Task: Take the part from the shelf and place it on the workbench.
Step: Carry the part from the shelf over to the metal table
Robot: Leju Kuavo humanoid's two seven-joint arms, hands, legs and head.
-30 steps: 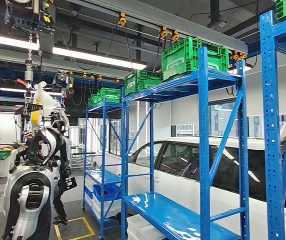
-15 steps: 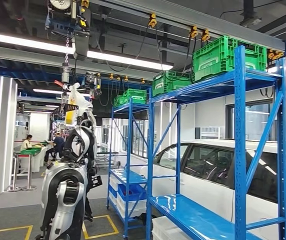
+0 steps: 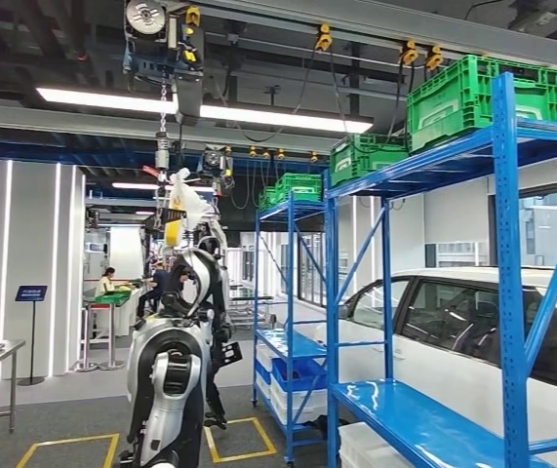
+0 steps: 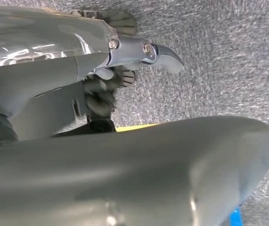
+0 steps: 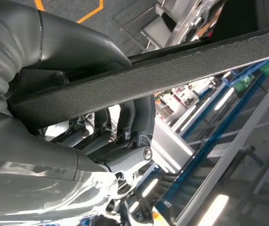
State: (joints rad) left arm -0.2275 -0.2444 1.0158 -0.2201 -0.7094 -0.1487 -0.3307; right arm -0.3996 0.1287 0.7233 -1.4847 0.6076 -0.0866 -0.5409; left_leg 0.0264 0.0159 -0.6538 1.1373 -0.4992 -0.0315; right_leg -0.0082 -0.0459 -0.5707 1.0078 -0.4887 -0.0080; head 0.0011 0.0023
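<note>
One black part (image 5: 161,75) in right robot hand (image 5: 126,136); left robot hand (image 4: 118,70) unclear; at least four green crates (image 3: 481,93).

Green crates (image 3: 481,96) atop blue shelf (image 3: 507,283)

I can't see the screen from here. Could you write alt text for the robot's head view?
A silver-and-black humanoid robot stands on a grey factory floor beside yellow floor markings, hung from an overhead hoist. To its right, blue shelving racks carry green crates on top, with a white car behind them. People sit at a distant table.
</note>
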